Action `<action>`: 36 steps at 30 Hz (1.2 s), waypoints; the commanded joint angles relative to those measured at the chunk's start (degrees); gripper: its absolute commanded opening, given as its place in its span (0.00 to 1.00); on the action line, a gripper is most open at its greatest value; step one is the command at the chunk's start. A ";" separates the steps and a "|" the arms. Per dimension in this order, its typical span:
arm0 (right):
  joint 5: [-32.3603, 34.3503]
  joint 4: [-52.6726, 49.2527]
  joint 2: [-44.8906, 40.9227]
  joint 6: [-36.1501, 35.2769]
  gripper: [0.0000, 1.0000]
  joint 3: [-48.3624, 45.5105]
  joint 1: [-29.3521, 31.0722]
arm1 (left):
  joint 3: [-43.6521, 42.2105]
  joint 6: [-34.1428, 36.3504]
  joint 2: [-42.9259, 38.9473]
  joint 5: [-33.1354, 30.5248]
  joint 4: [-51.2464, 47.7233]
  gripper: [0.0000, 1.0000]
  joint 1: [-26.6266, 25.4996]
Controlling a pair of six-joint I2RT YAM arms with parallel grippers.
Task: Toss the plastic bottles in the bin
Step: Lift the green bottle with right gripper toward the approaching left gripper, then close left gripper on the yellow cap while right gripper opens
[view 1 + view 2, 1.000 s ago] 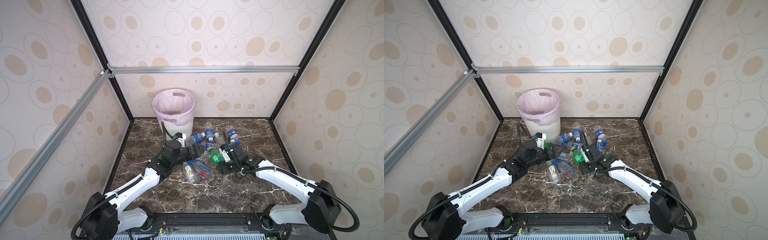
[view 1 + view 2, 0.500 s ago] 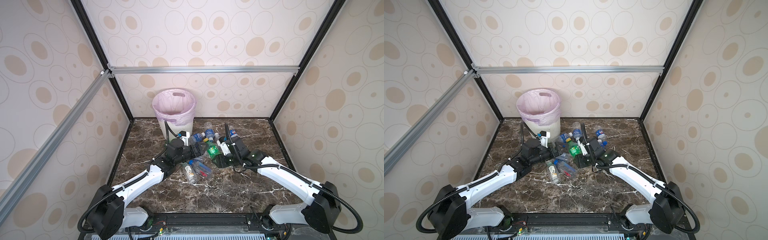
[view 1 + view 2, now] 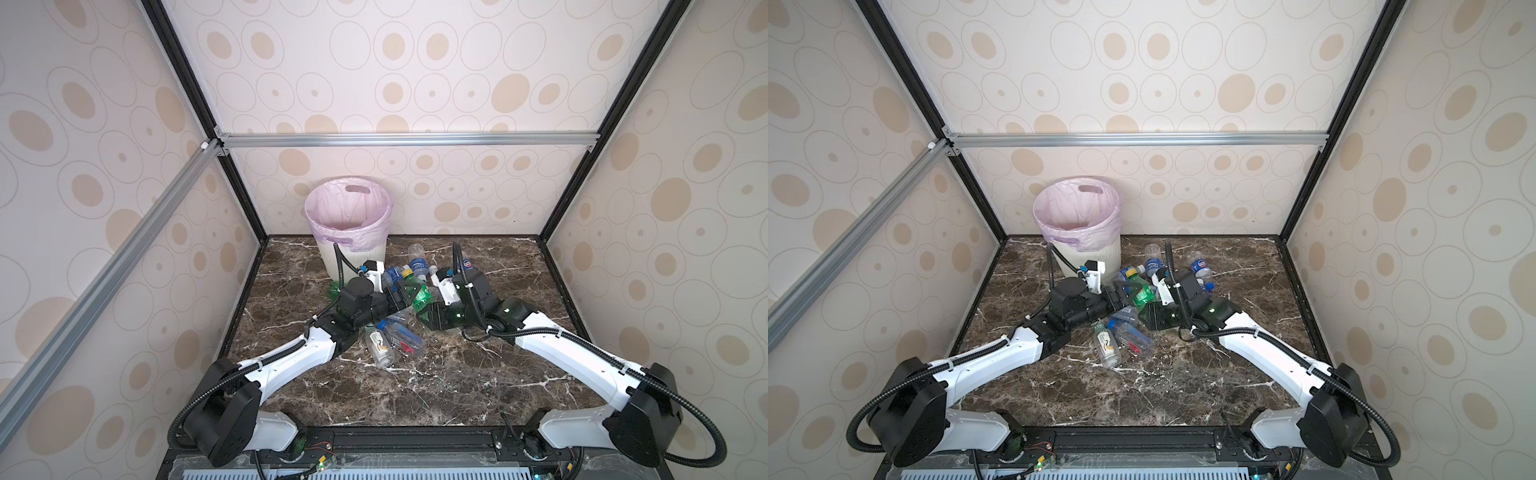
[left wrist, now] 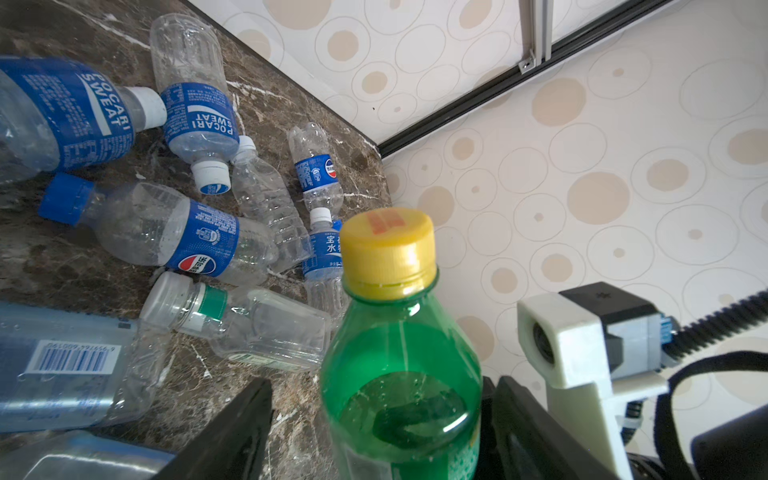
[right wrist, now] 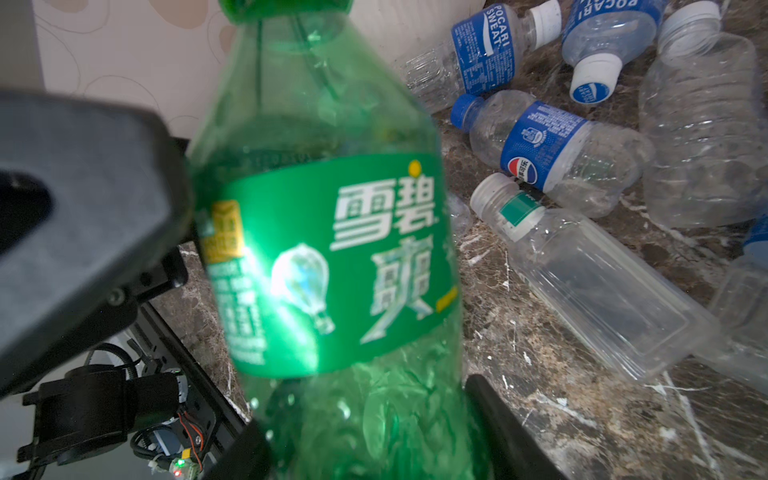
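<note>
The right pincer (image 5: 374, 436) grips the green bottle (image 3: 419, 293) by its lower body, clear of the tabletop (image 3: 415, 395). The left pincer (image 4: 378, 424) straddles its shoulder, jaws open, with a gap on one side. The bottle's long axis rises from the right pincer, with the yellow cap (image 4: 388, 249) pointing back toward the bin (image 3: 332, 259), on the left arm's side.

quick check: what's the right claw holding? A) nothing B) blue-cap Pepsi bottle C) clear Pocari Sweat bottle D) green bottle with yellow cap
D: the green bottle sits clamped in the right claw. Its yellow cap shows in the left wrist view, where the left claw brackets it with a gap on one side.
</note>
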 commanded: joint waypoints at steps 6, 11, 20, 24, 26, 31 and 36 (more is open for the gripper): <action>-2.72 3.14 1.04 2.39 0.50 1.61 -0.11 | 2.82 -2.47 2.25 -1.19 4.70 0.79 -1.93; -3.17 4.50 1.05 3.11 0.50 1.11 -0.12 | 2.79 -2.65 2.40 -1.87 4.70 0.75 -2.34; -3.47 4.81 0.44 3.12 0.55 0.86 -0.10 | 2.50 -2.95 2.59 -2.49 5.99 0.59 -2.58; -3.11 3.90 -0.39 2.61 0.63 0.71 -0.08 | 2.61 -1.96 1.29 -4.37 4.05 0.54 -2.56; -2.92 3.31 -0.83 2.26 0.68 0.47 -0.10 | 3.08 -1.06 0.50 -5.75 2.09 0.54 -2.48; -1.94 2.57 -2.58 1.54 0.80 -0.16 -0.06 | 5.11 1.88 -1.37 -8.57 -3.62 0.54 -2.00; -0.12 1.91 -4.78 0.78 0.91 0.06 -0.08 | 6.23 4.58 -4.06 -11.06 -9.28 0.53 -0.93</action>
